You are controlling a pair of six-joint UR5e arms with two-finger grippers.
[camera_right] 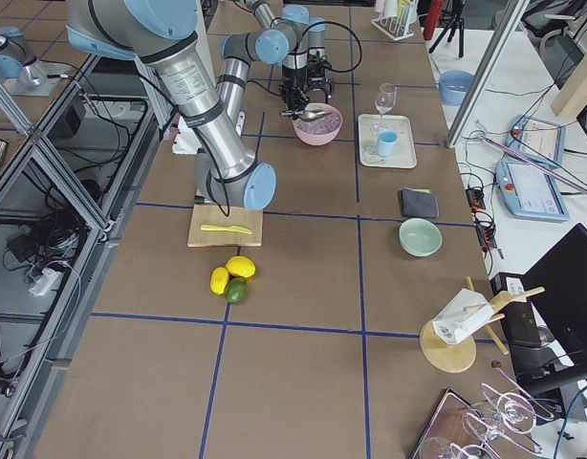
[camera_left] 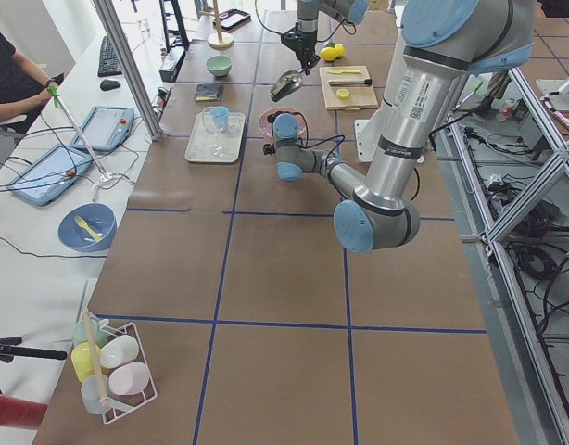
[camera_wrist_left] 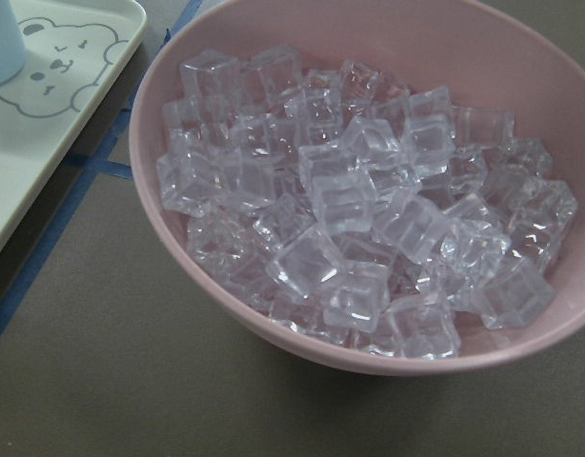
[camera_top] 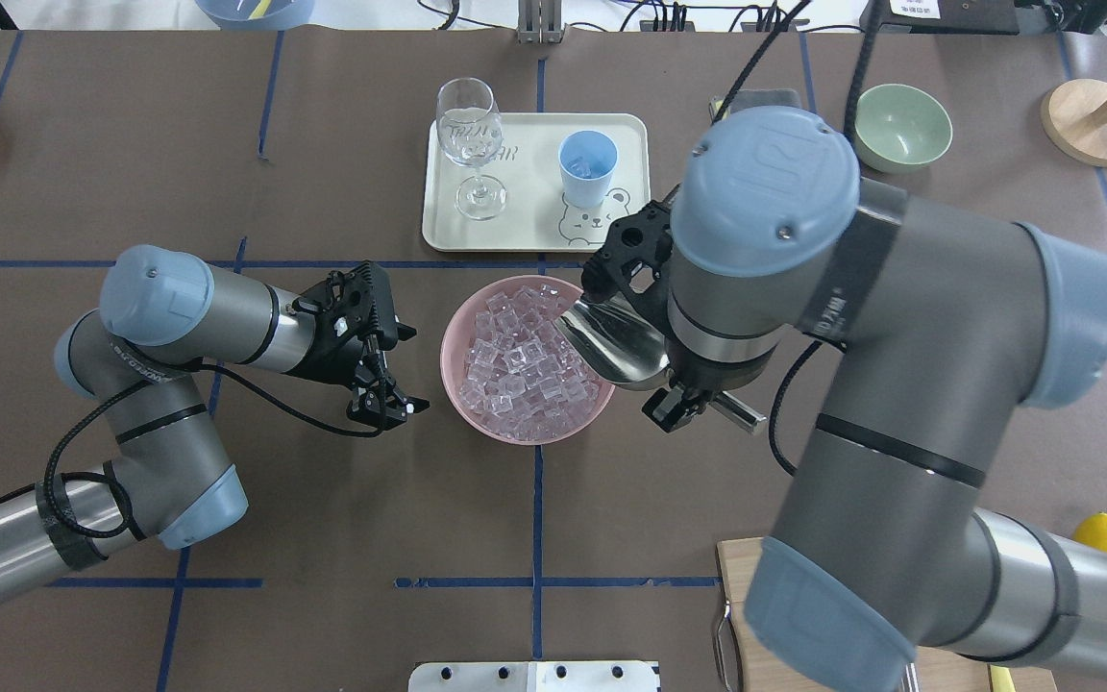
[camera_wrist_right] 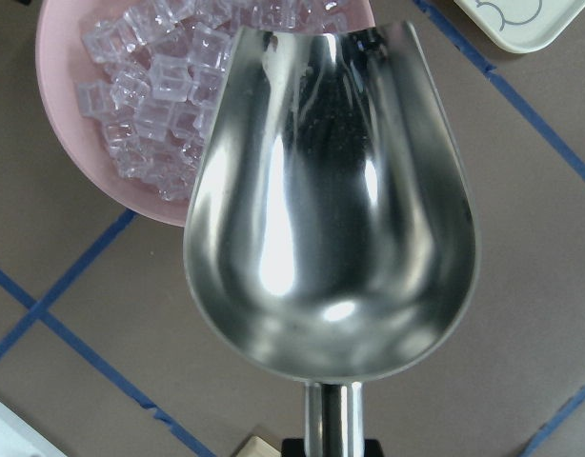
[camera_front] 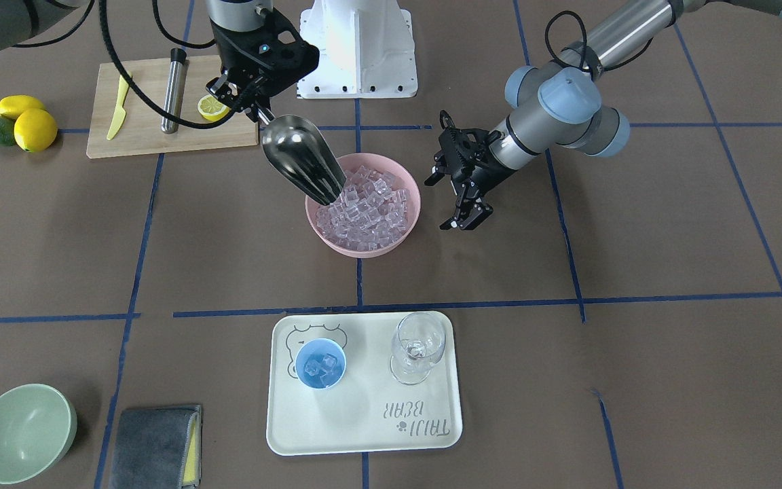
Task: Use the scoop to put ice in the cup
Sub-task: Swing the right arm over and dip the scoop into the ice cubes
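Observation:
My right gripper point(camera_front: 250, 105) is shut on the rod handle of the steel scoop point(camera_front: 299, 159). The scoop's trough is empty in the right wrist view point(camera_wrist_right: 331, 219). It hangs tilted, mouth up, over the near rim of the pink bowl point(camera_front: 364, 250). The bowl is full of clear ice cubes point(camera_front: 364, 207), which also show in the left wrist view point(camera_wrist_left: 369, 219). The light-blue cup point(camera_front: 320, 365) stands on the cream tray point(camera_front: 364, 435) with a few ice cubes in it. My left gripper point(camera_top: 400, 370) is open and empty, just beside the bowl point(camera_top: 453, 356).
A clear wine glass point(camera_front: 418, 350) stands on the tray beside the cup. A cutting board point(camera_front: 146, 136) with a steel cylinder point(camera_front: 174, 92), yellow knife and lemon half lies behind the right arm. A green bowl point(camera_front: 21, 431) and grey cloth point(camera_front: 157, 445) are at the table's far side.

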